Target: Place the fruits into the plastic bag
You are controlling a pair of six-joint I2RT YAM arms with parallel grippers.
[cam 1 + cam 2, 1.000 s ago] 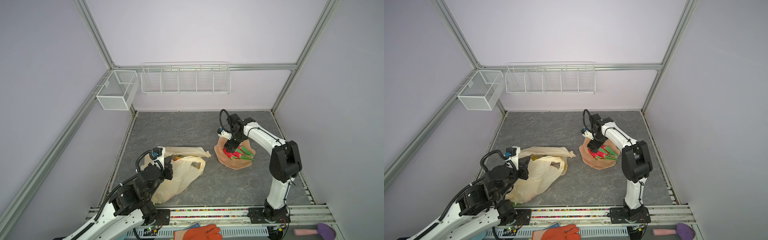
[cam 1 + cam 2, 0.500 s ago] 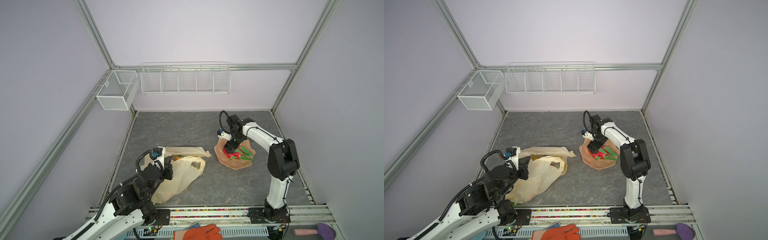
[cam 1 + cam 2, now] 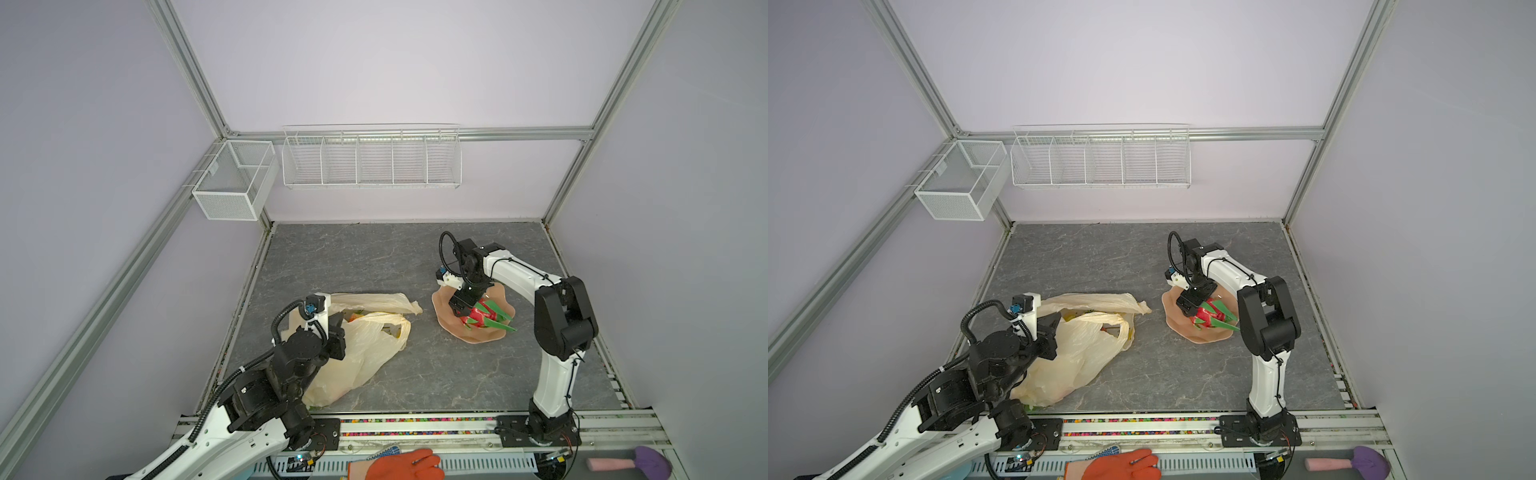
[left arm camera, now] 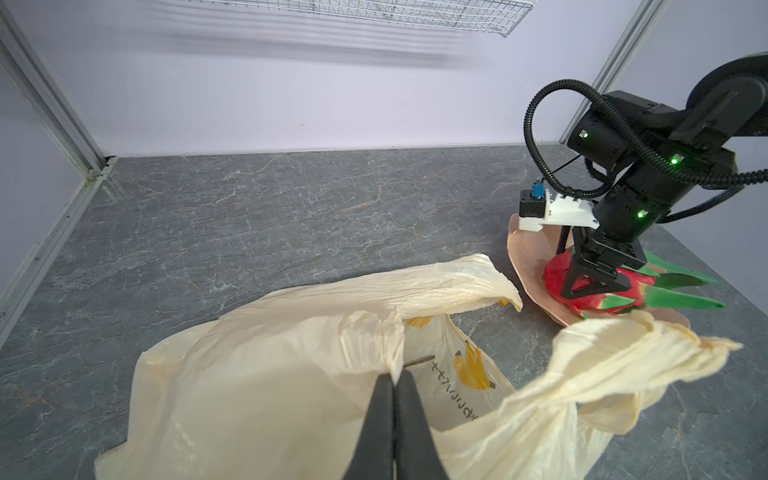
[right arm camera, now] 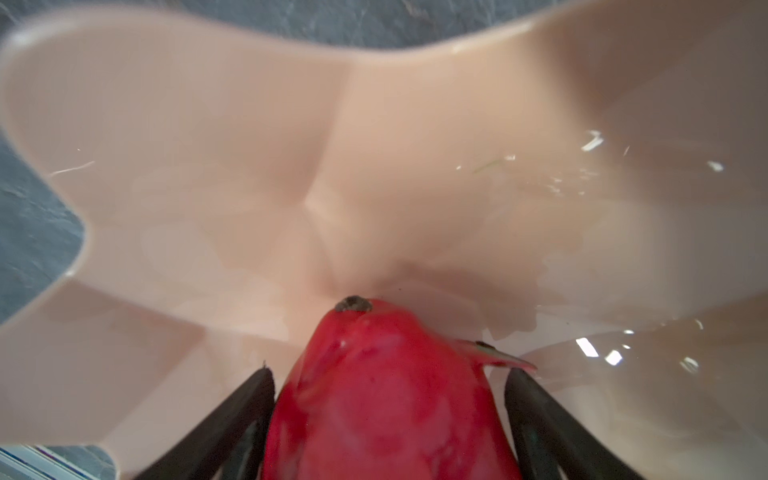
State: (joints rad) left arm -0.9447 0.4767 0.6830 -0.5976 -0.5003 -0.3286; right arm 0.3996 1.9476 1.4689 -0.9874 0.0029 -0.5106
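Observation:
The cream-yellow plastic bag [image 3: 365,345] [image 3: 1084,353] lies crumpled on the grey floor at the left, mouth towards the plate. My left gripper [image 4: 394,376] [image 3: 336,328] is shut on a fold of the bag's rim and holds it up. The red dragon fruit [image 3: 482,318] [image 3: 1208,318] [image 4: 590,299] with green scales lies on the peach wavy plate [image 3: 444,324] [image 5: 249,166]. My right gripper [image 5: 388,371] [image 3: 461,307] reaches down onto it. Its two fingers stand wide and press the dragon fruit's [image 5: 386,395] sides. The other fruits are hidden.
White wire baskets [image 3: 372,158] and a mesh box [image 3: 232,183] hang on the back wall. An orange glove [image 3: 395,463] and a pink-handled purple tool [image 3: 631,461] lie in front of the rail. Bare grey floor separates bag and plate.
The right arm's elbow has shifted a little while its gripper stays at the dragon fruit. The left arm and the bag have not moved.

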